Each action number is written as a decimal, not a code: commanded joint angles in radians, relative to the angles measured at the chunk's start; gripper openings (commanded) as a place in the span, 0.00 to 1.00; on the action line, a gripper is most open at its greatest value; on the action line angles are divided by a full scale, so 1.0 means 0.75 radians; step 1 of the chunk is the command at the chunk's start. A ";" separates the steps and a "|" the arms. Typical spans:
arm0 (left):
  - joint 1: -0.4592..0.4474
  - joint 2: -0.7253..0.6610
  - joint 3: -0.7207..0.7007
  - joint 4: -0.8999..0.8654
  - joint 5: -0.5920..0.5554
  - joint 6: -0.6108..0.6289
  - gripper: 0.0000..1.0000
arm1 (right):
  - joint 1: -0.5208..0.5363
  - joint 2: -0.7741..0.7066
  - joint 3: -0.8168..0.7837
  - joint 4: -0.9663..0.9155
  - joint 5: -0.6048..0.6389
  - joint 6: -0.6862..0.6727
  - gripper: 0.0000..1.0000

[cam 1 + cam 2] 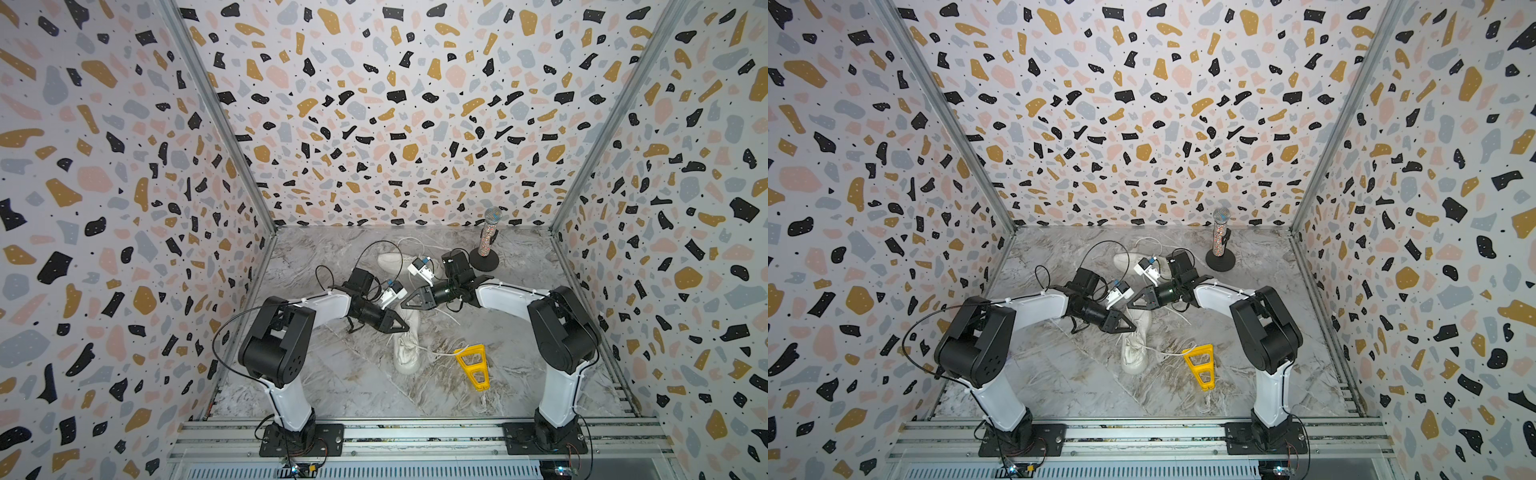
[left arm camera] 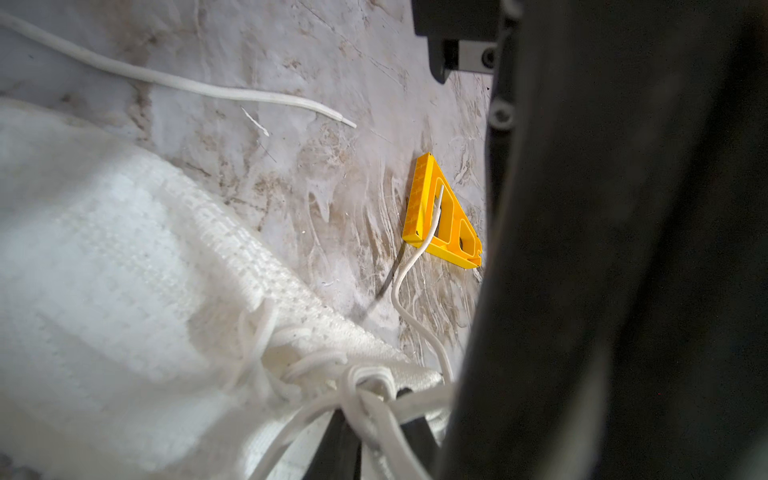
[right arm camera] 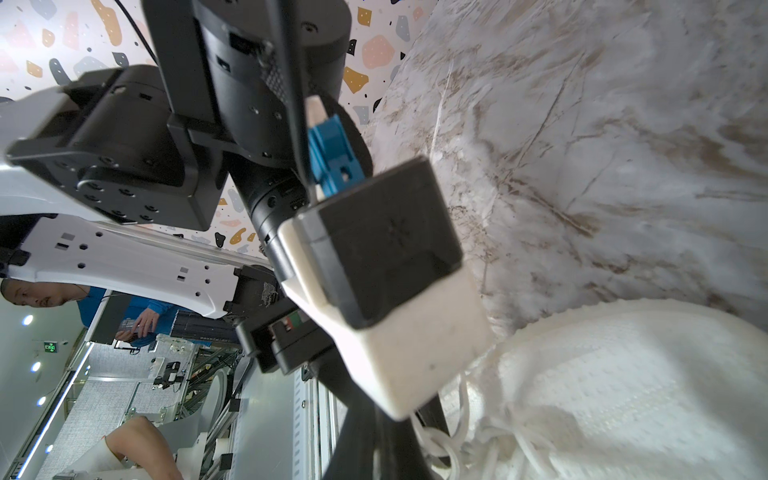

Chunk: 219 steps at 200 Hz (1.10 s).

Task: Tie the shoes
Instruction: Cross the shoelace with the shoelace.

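Top views, both: near shoe (image 1: 405, 353) at centre of table (image 1: 353, 386), left gripper (image 1: 405, 327) and right gripper (image 1: 403, 306) tips close together just above it, far shoe (image 1: 390, 261) behind the arms. Left wrist: laces (image 2: 374, 399) bunched between black fingers (image 2: 338, 449), clamped or loose cannot tell. Right wrist: jaws together beside near shoe.

**What the marble top carries**

On my feed the marbled tabletop (image 1: 353, 386) holds a white shoe (image 1: 406, 353) near the middle and a second white shoe (image 1: 390, 261) farther back. A yellow triangular frame (image 1: 473, 365) lies flat beside the nearer one (a lace end (image 2: 435, 212) rests across it). A microphone stand (image 1: 484, 262) sits toward the back.
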 commanded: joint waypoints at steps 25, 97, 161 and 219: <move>0.000 -0.001 0.035 0.045 0.000 -0.036 0.16 | 0.026 0.000 0.000 0.019 -0.022 -0.004 0.00; -0.004 0.003 0.045 0.053 -0.024 -0.087 0.15 | 0.031 -0.010 -0.012 0.013 -0.026 -0.019 0.00; -0.004 -0.032 0.021 0.065 -0.024 -0.058 0.00 | 0.022 -0.069 0.008 -0.215 0.008 -0.213 0.11; -0.002 -0.118 -0.044 0.103 0.014 0.087 0.00 | -0.073 -0.218 -0.024 -0.467 0.065 -0.496 0.35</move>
